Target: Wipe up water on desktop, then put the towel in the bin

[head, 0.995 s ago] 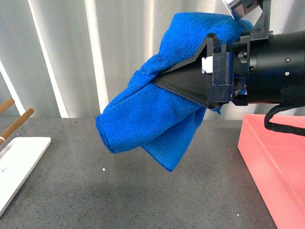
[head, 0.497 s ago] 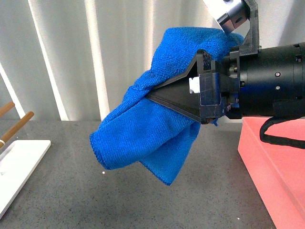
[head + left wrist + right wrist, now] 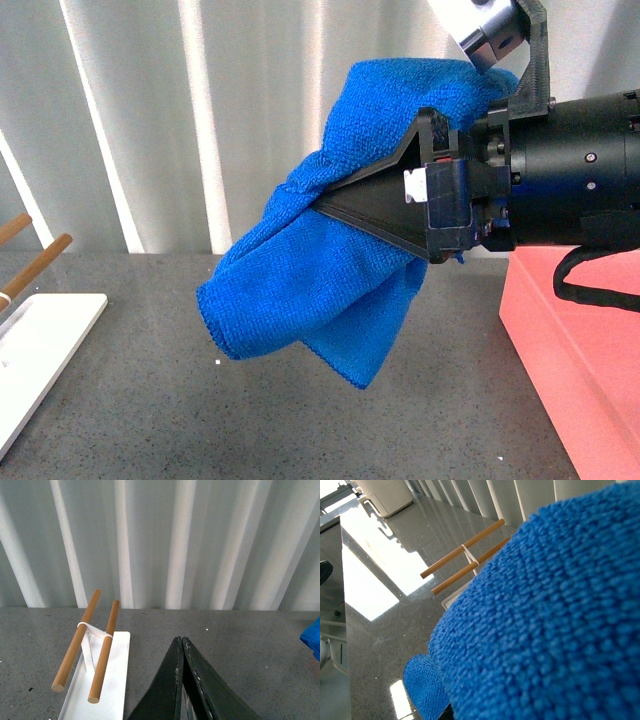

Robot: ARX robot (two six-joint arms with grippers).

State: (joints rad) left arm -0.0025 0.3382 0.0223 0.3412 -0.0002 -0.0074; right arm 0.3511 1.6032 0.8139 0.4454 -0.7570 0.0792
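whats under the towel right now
Only bare desktop lies below the towel, which hangs in the right gripper. The bin stands to one side, not beneath it. The desktop strip behind the cloth is hidden.

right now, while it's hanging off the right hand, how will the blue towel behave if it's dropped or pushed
Probably floppy: the towel sags in loose folds below the right hand. Likely light, since one pinch holds it. Its terry pile should grip, not slide.
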